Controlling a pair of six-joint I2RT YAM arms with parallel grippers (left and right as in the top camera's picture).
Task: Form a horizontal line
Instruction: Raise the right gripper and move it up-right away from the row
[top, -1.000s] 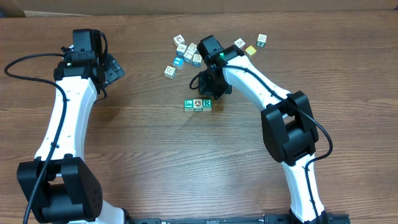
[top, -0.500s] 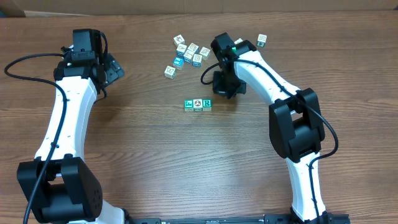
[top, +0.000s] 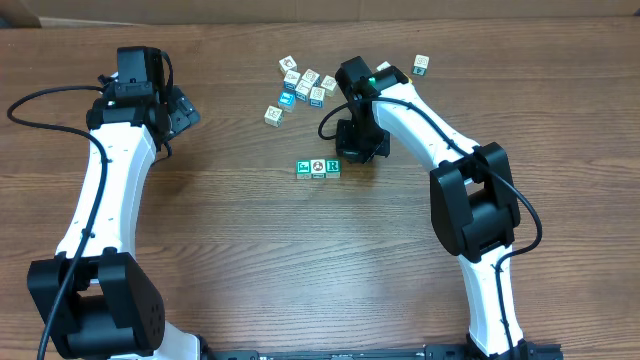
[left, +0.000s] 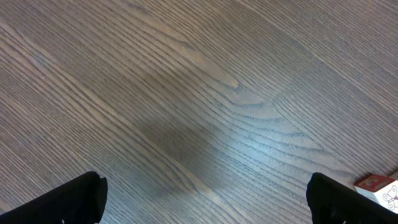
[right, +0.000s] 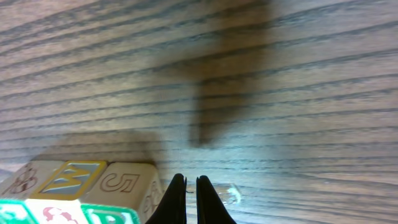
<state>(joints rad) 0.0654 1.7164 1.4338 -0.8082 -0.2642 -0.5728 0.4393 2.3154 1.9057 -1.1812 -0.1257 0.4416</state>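
Note:
The horizontal line is three touching cubes at mid-table: a green one, a white one with a round picture and a green "R". My right gripper stands just beyond the row's right end, pointing down at the table. In the right wrist view its gripper is shut with nothing between the fingers, and the left finger is close against the side of the end cube, whose cream face shows a "5". My left gripper hangs open far to the left, its gripper over bare wood.
Several loose cubes lie behind the row, with one apart and another at the far right. A red and white cube shows at the left wrist view's lower right edge.
My right gripper moved from over the row's right end out to the right, then came back a little toward the row. The row and the left arm stayed still.

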